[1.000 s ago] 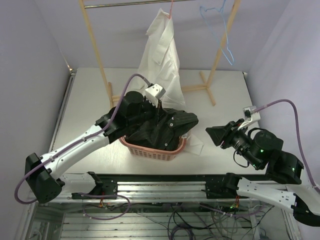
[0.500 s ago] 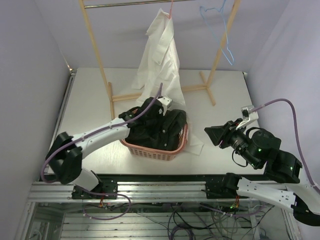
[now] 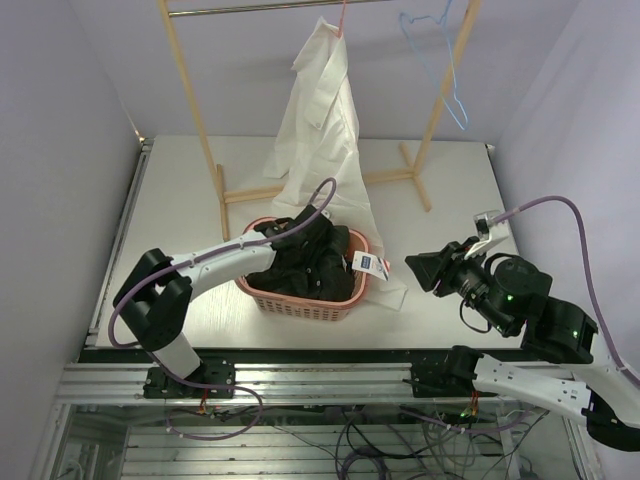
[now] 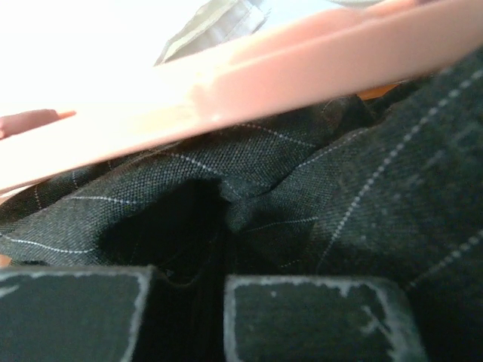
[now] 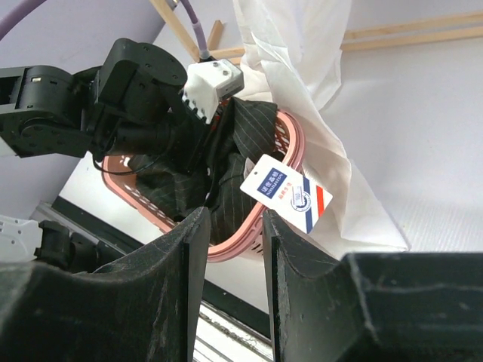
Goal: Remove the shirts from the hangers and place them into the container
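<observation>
**Q:** What distinguishes the left arm (image 3: 215,262)?
**A:** White links, black joint housings, and a purple cable (image 3: 324,181) looped above it.
**Q:** And the right arm (image 3: 520,310)?
**A:** Bulky black housings with a green light (image 3: 503,296), a white lower link, and a second purple lead (image 3: 548,200). The fingers (image 5: 162,294) are matte black with scuffed edges.

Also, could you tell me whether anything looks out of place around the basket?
The dark shirt is heaped in the basket, with its white tag flopped over the right-hand rim. The white shirt, on its pink hanger, trails its hem onto the table beside the basket. Nothing looks damaged.
</observation>
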Tool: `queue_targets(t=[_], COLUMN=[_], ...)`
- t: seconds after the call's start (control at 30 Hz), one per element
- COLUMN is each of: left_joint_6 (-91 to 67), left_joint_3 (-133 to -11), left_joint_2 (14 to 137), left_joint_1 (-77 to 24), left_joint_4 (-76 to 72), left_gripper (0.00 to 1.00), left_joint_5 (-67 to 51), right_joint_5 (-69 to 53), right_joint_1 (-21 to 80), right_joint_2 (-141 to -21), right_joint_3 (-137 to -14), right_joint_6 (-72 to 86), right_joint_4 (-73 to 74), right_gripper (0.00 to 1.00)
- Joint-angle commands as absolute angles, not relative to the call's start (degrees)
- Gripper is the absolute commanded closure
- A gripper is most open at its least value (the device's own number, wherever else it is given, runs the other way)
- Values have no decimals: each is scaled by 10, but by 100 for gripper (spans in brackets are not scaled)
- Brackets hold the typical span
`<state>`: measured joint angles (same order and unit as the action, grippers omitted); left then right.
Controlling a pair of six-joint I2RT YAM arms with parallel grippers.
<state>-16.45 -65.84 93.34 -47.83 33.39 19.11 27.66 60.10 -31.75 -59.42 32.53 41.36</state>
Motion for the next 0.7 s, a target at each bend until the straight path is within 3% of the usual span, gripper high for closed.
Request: queue_targets(t=[0.0, 0.23, 0.4, 0.47, 0.67], left_joint_6=[-197, -222, -214, -208, -183], left_joint_3=[-644, -640, -623, -626, -651], left_joint_2=[923, 889, 770, 726, 602], left_joint_1=[-476, -472, -472, -472, -471], left_joint_4=[350, 320, 273, 263, 260], left_gripper=[89, 82, 49, 43, 41], left_joint_5=[218, 206, 184, 176, 197], right_joint_5=[285, 277, 268, 266, 297], right_joint_1=[601, 601, 602, 601, 601], right_joint_2=[-314, -332, -370, -396, -514], right_joint_3=[-585, -604, -630, -646, -737], right_joint_6=[320, 315, 310, 306, 272], right_joint_4=[394, 406, 417, 420, 435], right_gripper=[66, 63, 56, 54, 48])
